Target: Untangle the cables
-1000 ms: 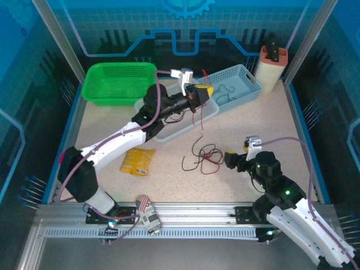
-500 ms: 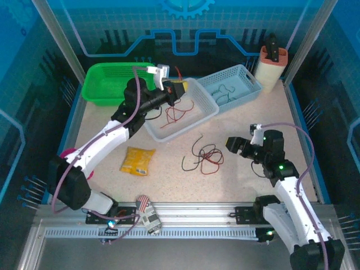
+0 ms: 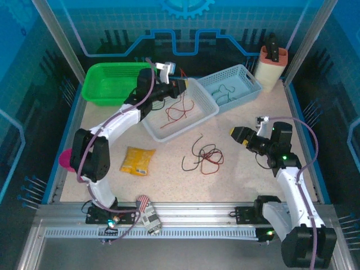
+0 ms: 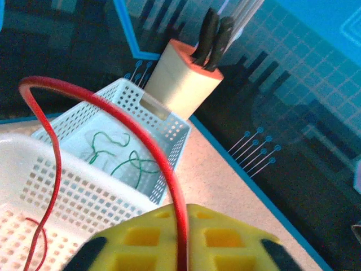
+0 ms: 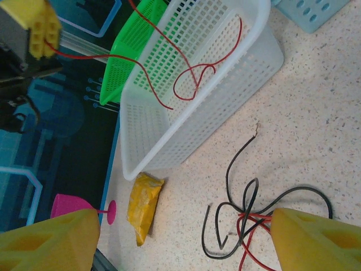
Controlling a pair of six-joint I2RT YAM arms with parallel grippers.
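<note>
Centre of speckled beige tabletop (image 3: pixel 169 180): tangled pile of thin black and red wires (image 3: pixel 203 157), loose loops lying flat, unchanged vs 1 s ago. Second task item, long thin red wire (image 3: pixel 177 111), now lies looped on floor of white perforated plastic basket (image 3: pixel 191 124), one end rising to L gripper (image 3: pixel 179 87). 1 s ago that wire dangled in air off the basket's right corner, tail over bare table. Half a sec ago it was already down in the basket. Thin dark-green wires (image 3: pixel 225 93) sit in light-blue perforated basket (image 3: pixel 253 77) just beside, same as before.

L gripper: hovers above white basket's far-left rim. L wrist view shows yellow pads together, red wire coming up out of the seam btwn them and arching away, so clamped on it. Since 1 s ago it travelled left from the spot btwn the two baskets; arm's elbow swung right.

R gripper (image 3: pixel 237 135): fingers wide apart, nothing btwn them. R wrist view looks past them at the pile. Sits right of pile, apart from it. Vs 1 s ago, farther up the table.

Outer items, no change: green plastic basket (image 3: pixel 107 101) far left, yellow packet (image 3: pixel 138 160) left of pile, beige knife block (image 3: pixel 270 70) far-right corner.
</note>
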